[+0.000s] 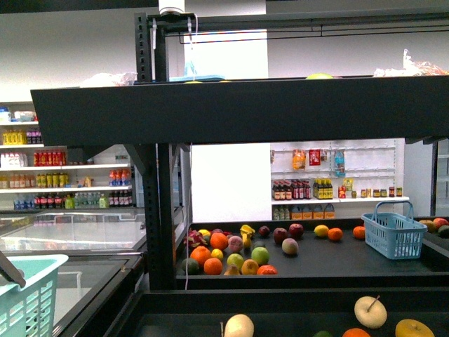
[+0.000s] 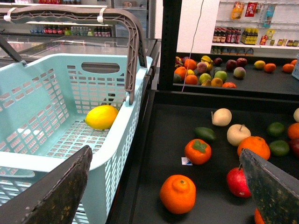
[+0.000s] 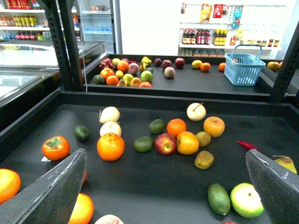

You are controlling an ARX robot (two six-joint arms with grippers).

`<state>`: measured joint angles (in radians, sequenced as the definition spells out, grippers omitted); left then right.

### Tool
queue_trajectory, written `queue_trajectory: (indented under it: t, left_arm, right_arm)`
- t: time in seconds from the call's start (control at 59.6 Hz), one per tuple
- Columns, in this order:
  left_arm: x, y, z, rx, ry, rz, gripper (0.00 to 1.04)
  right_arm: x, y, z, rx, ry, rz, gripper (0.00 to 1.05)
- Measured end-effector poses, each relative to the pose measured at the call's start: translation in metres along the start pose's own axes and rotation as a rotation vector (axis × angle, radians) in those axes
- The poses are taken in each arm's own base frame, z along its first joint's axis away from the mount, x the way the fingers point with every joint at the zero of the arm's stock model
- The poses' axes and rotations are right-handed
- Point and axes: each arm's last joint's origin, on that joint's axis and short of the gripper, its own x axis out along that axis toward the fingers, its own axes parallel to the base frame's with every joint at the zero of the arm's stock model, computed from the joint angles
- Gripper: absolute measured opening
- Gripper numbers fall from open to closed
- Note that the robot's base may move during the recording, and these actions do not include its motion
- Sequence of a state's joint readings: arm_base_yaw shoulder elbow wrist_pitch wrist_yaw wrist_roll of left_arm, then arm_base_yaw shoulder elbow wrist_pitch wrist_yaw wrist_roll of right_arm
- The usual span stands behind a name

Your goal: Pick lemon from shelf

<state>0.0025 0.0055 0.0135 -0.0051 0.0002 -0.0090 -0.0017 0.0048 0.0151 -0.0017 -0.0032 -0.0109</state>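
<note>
A black metal-framed shelf (image 1: 168, 210) of tiered produce trays fills the scene, with white store shelves of bottles (image 1: 63, 182) on the wall behind. In the front view neither arm shows; a pale teal basket (image 1: 28, 295) sits at the near left, just beside the shelf's near tray.

The lemon (image 2: 101, 116) is bright yellow and oval. It lies inside that teal basket (image 2: 56, 121), on the basket floor near the wall closest to the shelf. The basket's grey-brown handle (image 2: 131, 51) stands upright above it. The lemon is not on the shelf and nothing grips it.

In the left wrist view the left gripper (image 2: 163, 186) hangs over the basket's near rim and the edge of the near tray. Its jaws are spread wide and hold nothing. An orange (image 2: 178, 193) and a persimmon (image 2: 197, 151) lie on the tray between them.

In the right wrist view the right gripper (image 3: 163, 186) hangs over the near tray, its jaws also spread wide and empty. Beneath and beyond it are scattered fruit: an orange with a knobbed top (image 3: 110, 146), a red apple (image 3: 165, 143), a cream pear (image 3: 196, 111) and a lime (image 3: 218, 198). On the far tray, a small blue basket (image 3: 244, 67) stands at the right and a cluster of mixed fruit (image 3: 126, 74) lies at the left.
</note>
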Motion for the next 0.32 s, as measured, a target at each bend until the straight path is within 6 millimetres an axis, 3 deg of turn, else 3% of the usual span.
queue_trajectory:
  t: [0.319]
  left_arm:
    - [0.0000, 0.0000, 0.0000, 0.000, 0.000, 0.000, 0.97]
  right_arm:
    - [0.0000, 0.0000, 0.0000, 0.000, 0.000, 0.000, 1.02]
